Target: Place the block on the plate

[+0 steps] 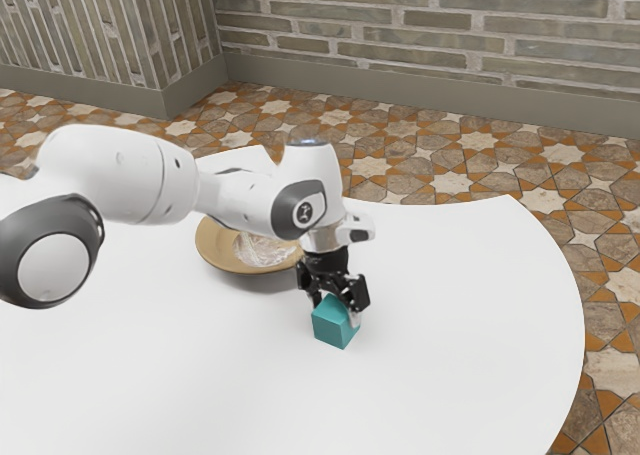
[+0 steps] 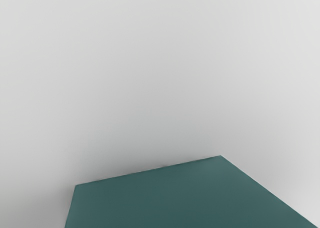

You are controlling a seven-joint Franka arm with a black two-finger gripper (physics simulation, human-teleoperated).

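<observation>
Block (image 1: 334, 325): showing at lower centre of exterior frame, directly under gripper (image 1: 336, 307).
Jaws: cannot tell whether clamping block or standing apart.
Plate (image 1: 214, 250): lying left of centre, behind arm (image 1: 240, 201), apart from block.
Lift risk: block possibly twisting or slipping, skewed or shallow grip causing it.
Rim risk: block possibly catching plate edge, low carry causing it.
</observation>
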